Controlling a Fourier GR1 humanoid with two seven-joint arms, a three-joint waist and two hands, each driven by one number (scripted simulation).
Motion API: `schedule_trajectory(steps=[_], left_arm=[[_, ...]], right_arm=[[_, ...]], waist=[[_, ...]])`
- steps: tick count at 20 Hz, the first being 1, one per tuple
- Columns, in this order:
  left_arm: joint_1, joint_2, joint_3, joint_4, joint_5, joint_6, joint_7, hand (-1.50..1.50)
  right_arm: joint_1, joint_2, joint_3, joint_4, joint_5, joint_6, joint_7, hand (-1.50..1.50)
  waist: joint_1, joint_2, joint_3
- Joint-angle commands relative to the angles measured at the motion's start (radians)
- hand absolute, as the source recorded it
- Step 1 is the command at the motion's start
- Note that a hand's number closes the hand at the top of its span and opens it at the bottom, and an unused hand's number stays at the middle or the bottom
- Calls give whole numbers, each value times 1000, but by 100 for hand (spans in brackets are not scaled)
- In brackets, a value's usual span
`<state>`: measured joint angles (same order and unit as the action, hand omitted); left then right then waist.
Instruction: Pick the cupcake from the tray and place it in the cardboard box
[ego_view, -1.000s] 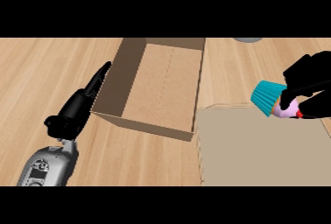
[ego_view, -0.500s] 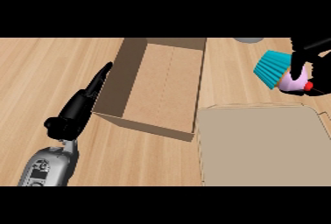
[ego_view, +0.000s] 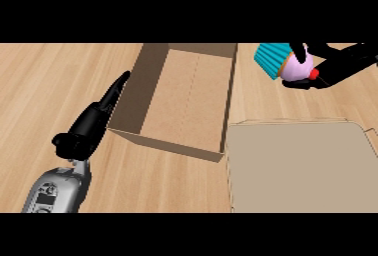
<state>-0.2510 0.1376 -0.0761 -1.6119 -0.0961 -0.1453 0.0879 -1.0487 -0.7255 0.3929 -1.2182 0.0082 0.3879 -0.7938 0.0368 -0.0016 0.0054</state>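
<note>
At the upper right of the frame, the right hand (ego_view: 336, 65) curls around the tilted cupcake (ego_view: 284, 62); the cardboard box (ego_view: 181, 97) opens just to its left. The left hand (ego_view: 100, 112) rests with straight fingers beside the box.

you see a teal-wrapped cupcake with pink frosting and a red cherry (ego_view: 289, 64), a plain brown cardboard box (ego_view: 181, 100), a tan flat tray (ego_view: 303, 167), and a light wood-grain counter (ego_view: 52, 80).
</note>
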Motion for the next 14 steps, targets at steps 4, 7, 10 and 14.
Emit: schedule_trajectory(steps=[4,7,10,14], left_arm=[[55,-11,-28,45,-4,-29,8,0],[9,-35,-49,40,-19,-15,58,0],[32,-16,-5,104,-18,-14,-26,0],[33,-36,-29,89,-19,-19,5,0]], right_arm=[[-112,143,7,90,2,71,88,150],[-176,212,13,176,71,4,93,150],[-159,282,65,151,158,-69,115,150],[-175,366,95,212,235,-132,107,150]], waist=[[-17,5,-6],[-11,9,-6],[-21,7,-6],[-17,8,-6]])
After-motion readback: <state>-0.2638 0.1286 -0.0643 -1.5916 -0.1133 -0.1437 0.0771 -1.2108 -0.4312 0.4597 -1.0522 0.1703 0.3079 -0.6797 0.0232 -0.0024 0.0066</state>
